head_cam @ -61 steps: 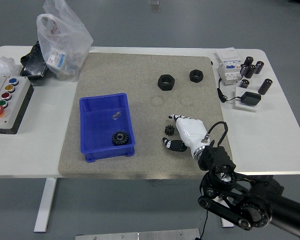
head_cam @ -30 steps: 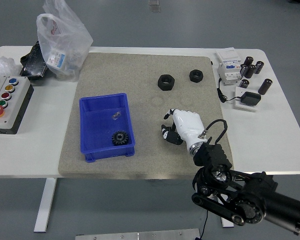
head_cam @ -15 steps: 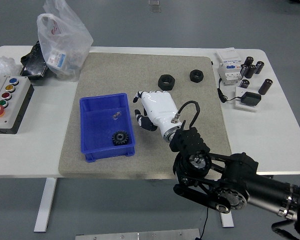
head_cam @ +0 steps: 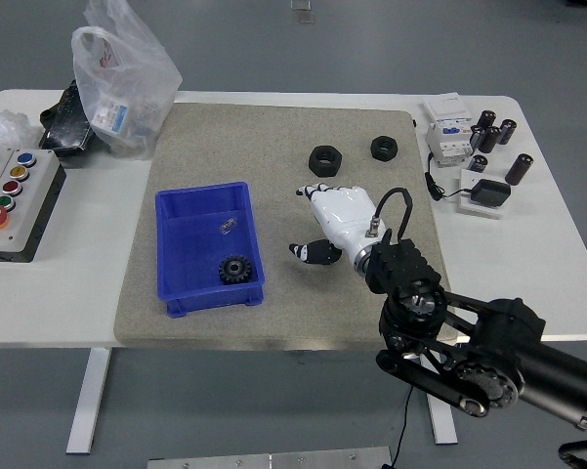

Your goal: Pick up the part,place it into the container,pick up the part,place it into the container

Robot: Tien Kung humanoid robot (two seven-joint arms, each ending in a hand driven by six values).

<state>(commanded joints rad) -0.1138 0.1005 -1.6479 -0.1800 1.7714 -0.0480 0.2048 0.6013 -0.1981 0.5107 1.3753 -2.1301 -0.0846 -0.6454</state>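
Observation:
A blue bin (head_cam: 203, 192) sits on the left part of the grey mat (head_cam: 273, 127). In it lie a black gear (head_cam: 235, 269) and a small silvery part (head_cam: 228, 227). My right hand (head_cam: 317, 223), white with dark tips, hovers over the middle of the mat, to the right of the bin and clear of its rim. The small black gear that lay on the mat earlier does not show; the hand covers that spot. I see no left arm.
Two black nuts (head_cam: 325, 159) (head_cam: 384, 148) lie at the back of the mat. A button box (head_cam: 10, 200) and a plastic bag (head_cam: 122, 78) stand at the left. A breaker (head_cam: 447, 137), capacitors (head_cam: 493, 132) and a black adapter (head_cam: 489, 191) are at the right.
The right hand closed over the small gear, swung left towards the bin, and has now shifted back right. The bin's contents look the same throughout.

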